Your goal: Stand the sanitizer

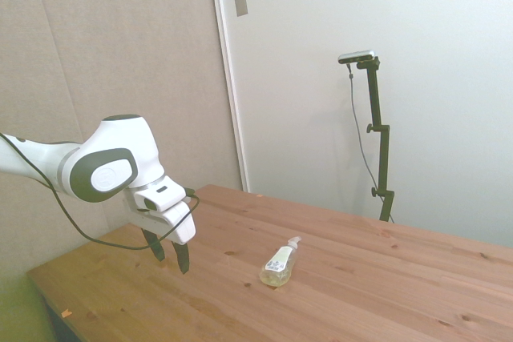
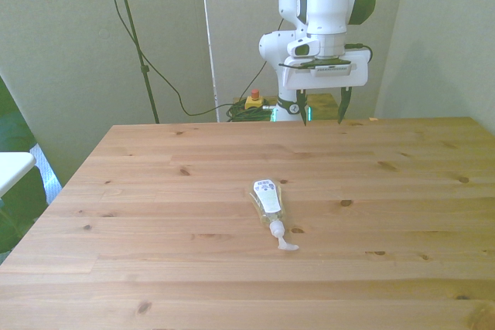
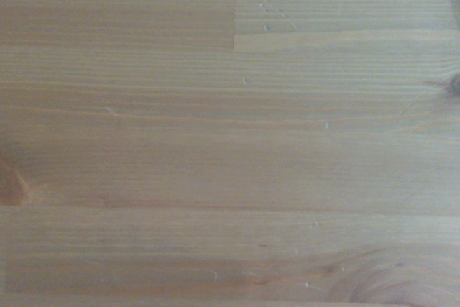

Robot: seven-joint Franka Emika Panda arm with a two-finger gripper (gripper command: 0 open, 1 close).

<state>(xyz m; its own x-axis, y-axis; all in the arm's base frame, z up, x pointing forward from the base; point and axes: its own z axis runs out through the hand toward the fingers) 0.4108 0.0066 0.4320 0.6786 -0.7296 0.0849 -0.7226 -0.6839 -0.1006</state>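
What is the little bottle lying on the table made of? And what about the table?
The sanitizer looks like clear, shiny plastic: you can see yellowish liquid through it. Its pump top is white and probably plastic too, and its white label could be paper or film. The table looks like pale wood with a smooth matte finish: long planks, grain lines and dark knots show.

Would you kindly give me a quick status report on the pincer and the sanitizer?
Pincer open, empty, above the table's far edge. Sanitizer lying flat mid-table, nozzle away from the arm. Nothing in between.
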